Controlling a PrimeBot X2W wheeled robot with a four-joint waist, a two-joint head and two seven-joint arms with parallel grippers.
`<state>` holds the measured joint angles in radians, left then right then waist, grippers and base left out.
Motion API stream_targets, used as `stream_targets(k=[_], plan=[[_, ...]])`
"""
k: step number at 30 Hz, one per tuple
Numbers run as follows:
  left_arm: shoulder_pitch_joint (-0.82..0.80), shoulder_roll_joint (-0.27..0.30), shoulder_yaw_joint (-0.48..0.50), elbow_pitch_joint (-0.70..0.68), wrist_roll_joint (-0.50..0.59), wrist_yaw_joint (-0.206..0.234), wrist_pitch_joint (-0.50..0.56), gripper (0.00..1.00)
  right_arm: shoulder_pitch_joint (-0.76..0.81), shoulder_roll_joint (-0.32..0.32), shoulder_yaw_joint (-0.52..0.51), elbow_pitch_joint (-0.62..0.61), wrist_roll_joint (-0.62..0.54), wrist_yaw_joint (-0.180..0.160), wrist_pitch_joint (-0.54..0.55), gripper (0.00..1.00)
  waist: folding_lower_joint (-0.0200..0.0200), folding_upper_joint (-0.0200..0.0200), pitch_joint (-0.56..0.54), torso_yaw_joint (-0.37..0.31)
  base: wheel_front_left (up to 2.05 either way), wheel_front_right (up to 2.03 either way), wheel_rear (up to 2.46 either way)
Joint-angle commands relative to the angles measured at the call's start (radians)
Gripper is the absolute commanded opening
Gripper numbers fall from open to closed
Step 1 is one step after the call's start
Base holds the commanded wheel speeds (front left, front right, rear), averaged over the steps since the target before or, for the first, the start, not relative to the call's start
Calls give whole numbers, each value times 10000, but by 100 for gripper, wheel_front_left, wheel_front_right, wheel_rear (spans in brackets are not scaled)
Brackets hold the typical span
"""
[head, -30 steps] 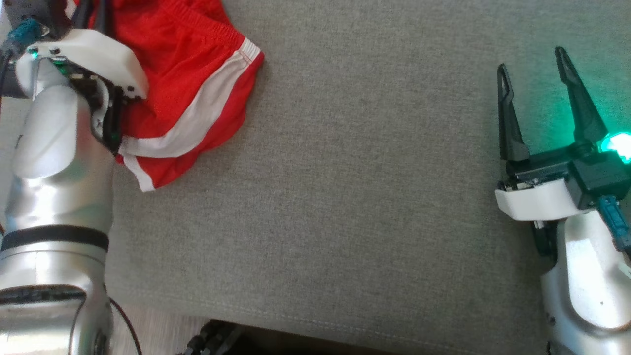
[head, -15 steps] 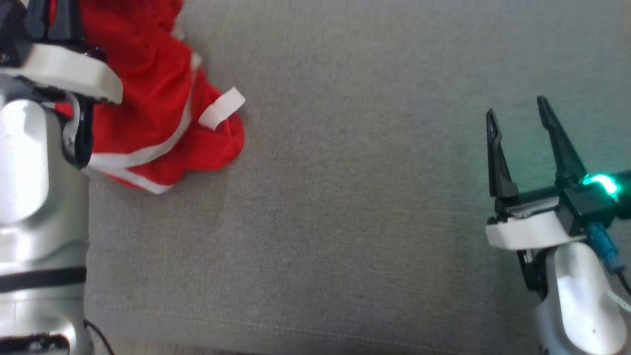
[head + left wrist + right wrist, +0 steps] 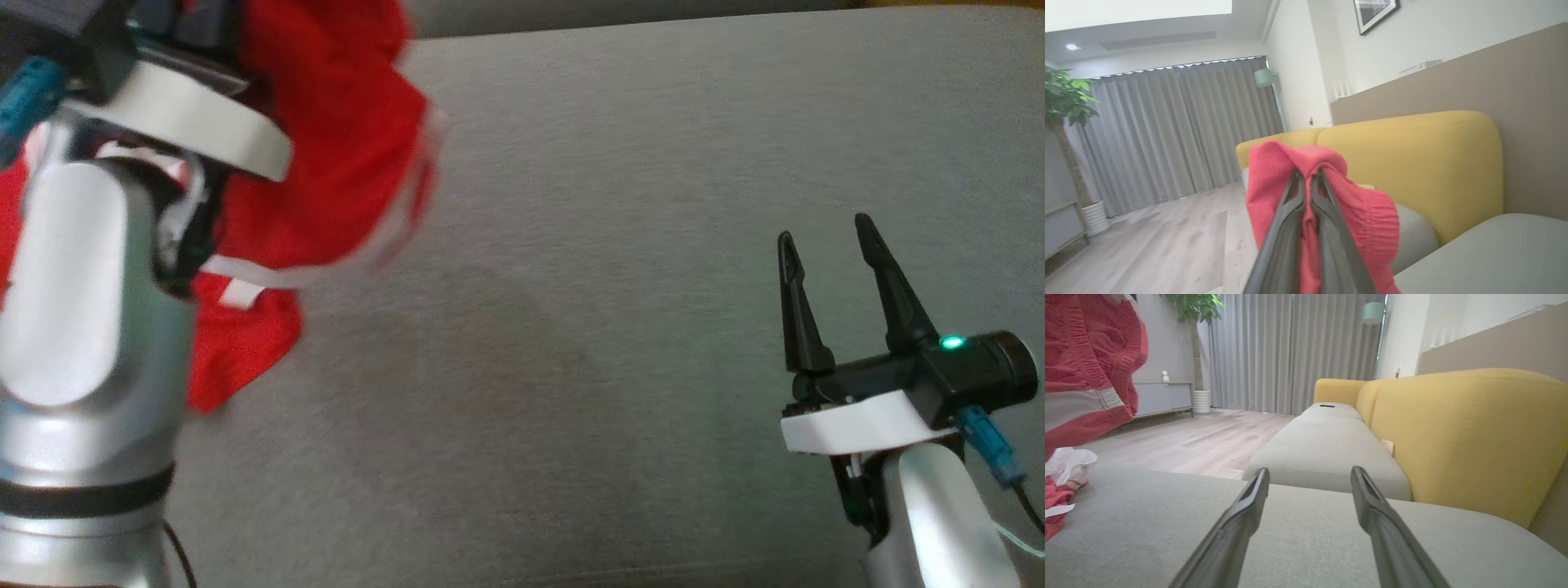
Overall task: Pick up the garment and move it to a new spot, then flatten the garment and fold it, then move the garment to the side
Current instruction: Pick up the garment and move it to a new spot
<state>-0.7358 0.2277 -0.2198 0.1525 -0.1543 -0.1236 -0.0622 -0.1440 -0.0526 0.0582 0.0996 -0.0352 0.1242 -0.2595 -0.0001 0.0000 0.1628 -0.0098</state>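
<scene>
Grey cushion [image 3: 612, 286] — yellow backrest [image 3: 1474, 428] behind

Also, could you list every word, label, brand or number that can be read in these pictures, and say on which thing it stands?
No text can be read in any view.
The red garment has white stripes and a small white tag; the tag is blurred and shows no legible print.
The framed picture on the wall is cut off and too small to show any writing.
</scene>
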Motion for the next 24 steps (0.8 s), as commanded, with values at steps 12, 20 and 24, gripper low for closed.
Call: stream_targets(k=[12,20,24], plan=[[-1518,-1198,-1269,1082,-1536,-67,-351,0,-393,23,804,-745,767,65,-23,100,1,0,198,-2713,0,0,0],[-1488,-1753,-1901,3102,-2455,365,-1591,0,-578,24,941,-778,1001,65,-23,100,1,0,873,-3092,0,0,0],[-1246,-1769,-2448,3916,-3089,682,-1936,0,-668,24,916,-811,1073,65,-23,100,1,0,1164,-3169,0,0,0]])
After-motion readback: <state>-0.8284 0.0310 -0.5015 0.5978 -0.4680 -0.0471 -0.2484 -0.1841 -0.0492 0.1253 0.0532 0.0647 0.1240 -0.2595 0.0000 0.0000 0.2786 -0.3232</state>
